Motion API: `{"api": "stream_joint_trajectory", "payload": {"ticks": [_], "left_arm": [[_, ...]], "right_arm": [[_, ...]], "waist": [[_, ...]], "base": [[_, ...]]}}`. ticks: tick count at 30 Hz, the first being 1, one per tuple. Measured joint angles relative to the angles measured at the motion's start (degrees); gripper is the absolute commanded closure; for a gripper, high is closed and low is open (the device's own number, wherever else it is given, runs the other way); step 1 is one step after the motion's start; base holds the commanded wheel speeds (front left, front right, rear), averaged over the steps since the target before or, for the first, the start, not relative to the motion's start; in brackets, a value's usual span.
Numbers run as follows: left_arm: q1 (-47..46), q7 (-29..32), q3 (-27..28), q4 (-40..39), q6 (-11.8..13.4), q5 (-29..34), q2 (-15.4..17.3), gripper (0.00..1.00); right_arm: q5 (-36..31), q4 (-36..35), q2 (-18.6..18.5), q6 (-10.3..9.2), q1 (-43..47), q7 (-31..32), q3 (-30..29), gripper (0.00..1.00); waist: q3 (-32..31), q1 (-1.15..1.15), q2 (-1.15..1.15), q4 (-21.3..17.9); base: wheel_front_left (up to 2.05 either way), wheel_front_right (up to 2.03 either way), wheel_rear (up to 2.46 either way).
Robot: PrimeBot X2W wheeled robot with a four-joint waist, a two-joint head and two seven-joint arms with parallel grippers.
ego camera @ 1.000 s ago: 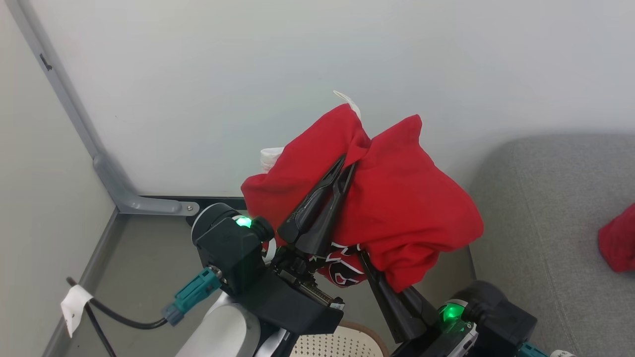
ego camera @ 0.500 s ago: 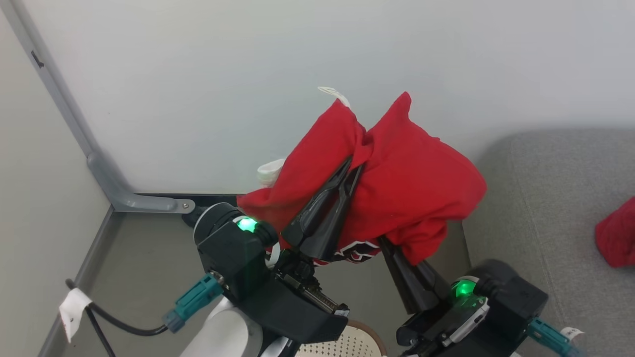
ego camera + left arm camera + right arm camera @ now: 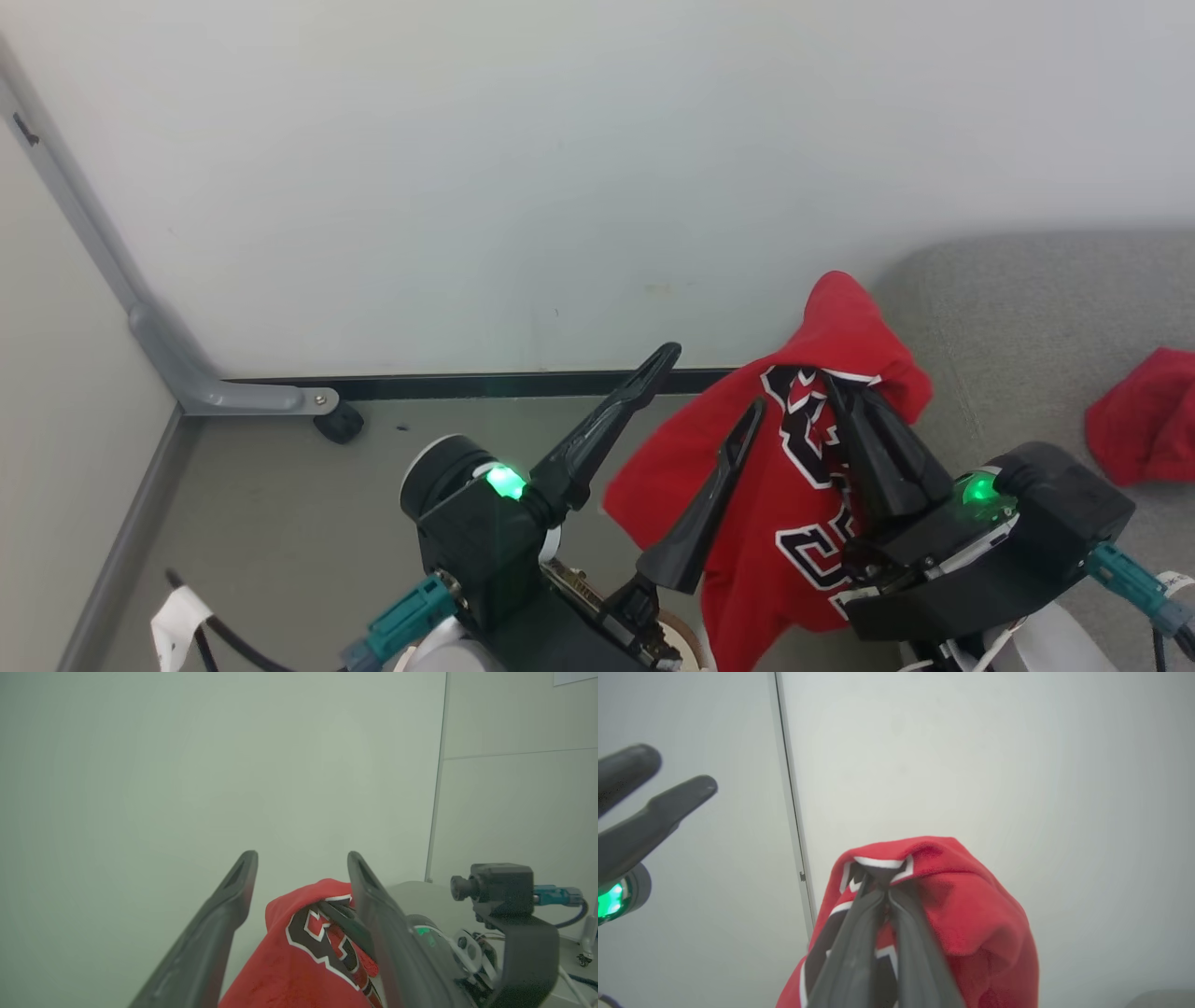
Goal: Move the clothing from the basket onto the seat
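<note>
With right gripper (image 3: 836, 385) pinching the red garment (image 3: 775, 476) and left gripper (image 3: 711, 383) spread empty, best carry fully over the seat (image 3: 1027, 327) before releasing.

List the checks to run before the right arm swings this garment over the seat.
1. Right gripper shut on the red garment: ok.
2. Left gripper open: ok.
3. Left fingers clear of the cloth: cannot tell.
4. Garment above the seat: not ok, it hangs mostly beside the corner.
5. Bare seat left of the other red garment: ok.
</note>
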Motion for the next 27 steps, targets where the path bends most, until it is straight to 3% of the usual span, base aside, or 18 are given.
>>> {"api": "stream_joint_trajectory", "payload": {"ticks": [17, 27], "left_arm": [[8.21, 1.78, -5.28, -1.47, 1.94, 4.54, 3.61, 0.00], [9.50, 2.12, -7.33, -1.43, 2.46, 7.30, 4.86, 0.00]], "right_arm": [[0.00, 1.62, -6.45, -2.85, -1.01, -1.20, -11.04, 1.00], [0.63, 0.41, -7.60, -4.10, -2.59, -1.59, -14.55, 1.00]], "waist": [[1.90, 0.00, 0.00, -4.02], [5.22, 0.00, 0.00, -6.94]], "base": [[0.00, 0.00, 0.00], [0.00, 0.00, 0.00]]}}
